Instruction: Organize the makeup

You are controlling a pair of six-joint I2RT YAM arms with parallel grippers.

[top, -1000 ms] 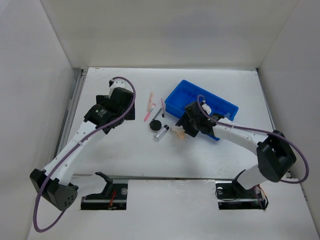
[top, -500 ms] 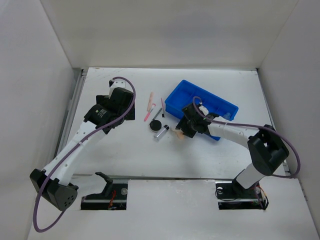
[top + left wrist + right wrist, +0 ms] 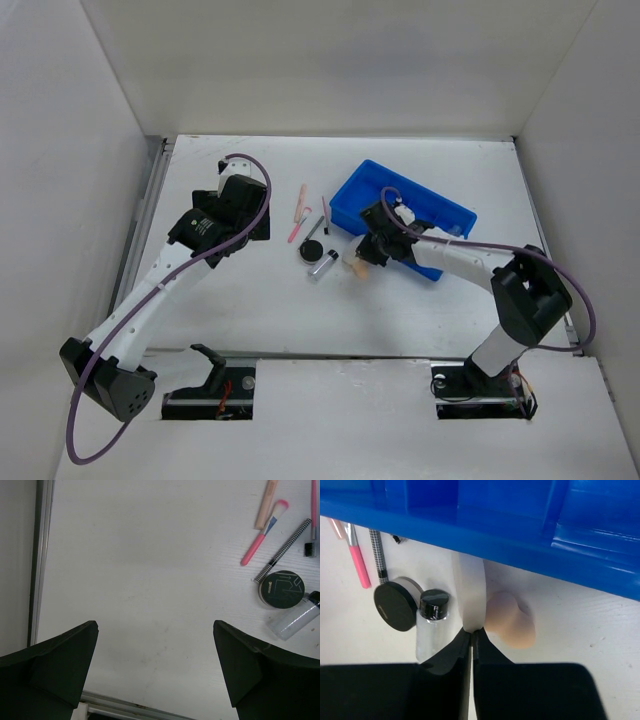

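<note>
The makeup lies left of the blue tray (image 3: 440, 212): pink brush (image 3: 357, 562), checkered pencil (image 3: 379, 555), black compact (image 3: 395, 607), clear bottle (image 3: 430, 630) and beige sponge (image 3: 512, 620). My right gripper (image 3: 471, 632) is shut low over the table. Its tips pinch the edge of a thin white pad (image 3: 470, 590) between bottle and sponge. My left gripper (image 3: 155, 630) is open over bare table. From there the brush (image 3: 260, 545), pencil (image 3: 282, 550), compact (image 3: 282, 589) and bottle (image 3: 295, 622) lie to its right.
The tray's near wall (image 3: 495, 535) overhangs the top of the right wrist view, just past the sponge. A beige stick (image 3: 266, 505) and a second pink-handled brush (image 3: 313, 510) lie beyond the pencil. A metal rail (image 3: 42, 555) edges the table at left.
My right gripper has closed and crept left toward the sponge, its forearm swinging in. The left arm and the makeup have not moved.
</note>
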